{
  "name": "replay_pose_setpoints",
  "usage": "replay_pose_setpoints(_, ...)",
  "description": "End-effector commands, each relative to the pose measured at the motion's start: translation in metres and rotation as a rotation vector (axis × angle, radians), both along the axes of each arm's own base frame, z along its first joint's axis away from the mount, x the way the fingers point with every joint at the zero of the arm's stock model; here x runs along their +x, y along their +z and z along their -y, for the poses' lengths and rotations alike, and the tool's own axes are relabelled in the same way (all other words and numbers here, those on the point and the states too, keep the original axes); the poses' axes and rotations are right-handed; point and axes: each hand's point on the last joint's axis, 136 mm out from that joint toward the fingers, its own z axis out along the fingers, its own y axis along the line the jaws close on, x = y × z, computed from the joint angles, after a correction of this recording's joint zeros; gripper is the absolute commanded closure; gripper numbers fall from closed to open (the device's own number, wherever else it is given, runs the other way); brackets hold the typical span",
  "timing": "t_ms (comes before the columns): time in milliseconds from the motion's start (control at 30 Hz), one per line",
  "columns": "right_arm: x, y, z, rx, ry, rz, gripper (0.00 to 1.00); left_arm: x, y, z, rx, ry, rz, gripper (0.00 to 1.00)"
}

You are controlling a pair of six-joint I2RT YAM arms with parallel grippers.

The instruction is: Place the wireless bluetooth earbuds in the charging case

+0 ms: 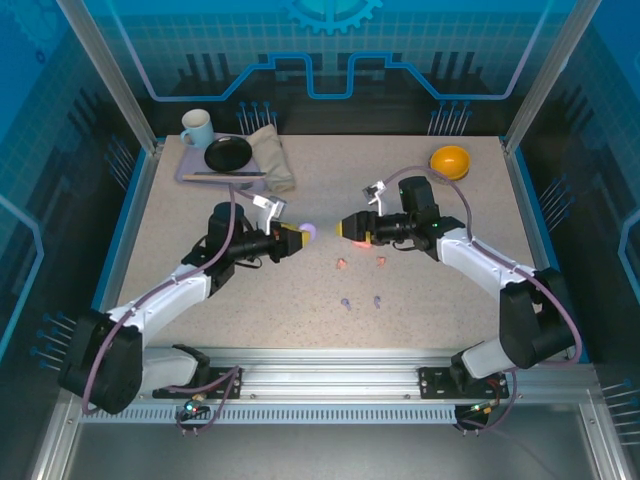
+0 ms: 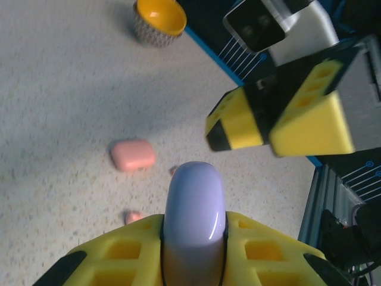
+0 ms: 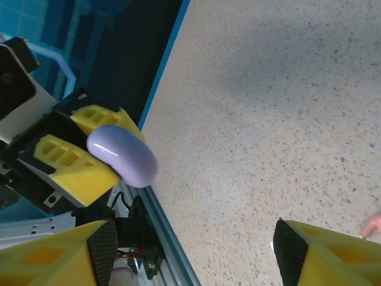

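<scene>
Left gripper point(image 1: 297, 237) pinches the purple case point(image 1: 309, 231) by one end; right gripper point(image 1: 346, 228), jaws spread, faces it; a skewed approach could twist it free.

Only a narrow gap is left between the purple case point(image 1: 309, 231) and the right gripper point(image 1: 343, 228) facing it. On the far side of the case the table point(image 1: 330, 170) is seen bare; to its near right, small earbuds point(image 1: 343, 264) are scattered and a pink case point(image 2: 133, 155) is set.

The left fingers point(image 3: 65, 164) clamp a pale purple case point(image 3: 122, 155), opposite the wide-apart right fingers point(image 3: 321, 250), with speckled worktop point(image 3: 268, 119) beyond.
</scene>
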Motion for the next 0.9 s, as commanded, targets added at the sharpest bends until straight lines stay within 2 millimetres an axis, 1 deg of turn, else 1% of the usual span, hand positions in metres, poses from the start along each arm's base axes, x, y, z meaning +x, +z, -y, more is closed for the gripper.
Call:
replay_pose_setpoints(0, 0.003, 0.021, -0.013, 0.062, 0.039, 0.024, 0.27, -0.004, 0.028, 0.006, -0.025, -0.038, 0.148, 1.00)
replay_pose_setpoints(300, -0.002, 0.045, -0.027, 0.130, 0.096, 0.070, 0.27, -0.008, 0.047, 0.018, -0.057, -0.092, 0.160, 1.00)
replay_pose_setpoints(467, -0.006, 0.055, -0.032, 0.158, 0.127, 0.089, 0.28, -0.007, 0.053, 0.022, -0.080, -0.097, 0.127, 1.00)
replay_pose_setpoints(667, -0.006, 0.064, -0.034, 0.181, 0.133, 0.102, 0.29, -0.006, 0.054, 0.028, -0.094, -0.112, 0.098, 1.00)
replay_pose_setpoints(867, -0.007, 0.064, -0.035, 0.189, 0.131, 0.095, 0.29, -0.002, 0.057, 0.029, -0.099, -0.099, 0.075, 1.00)
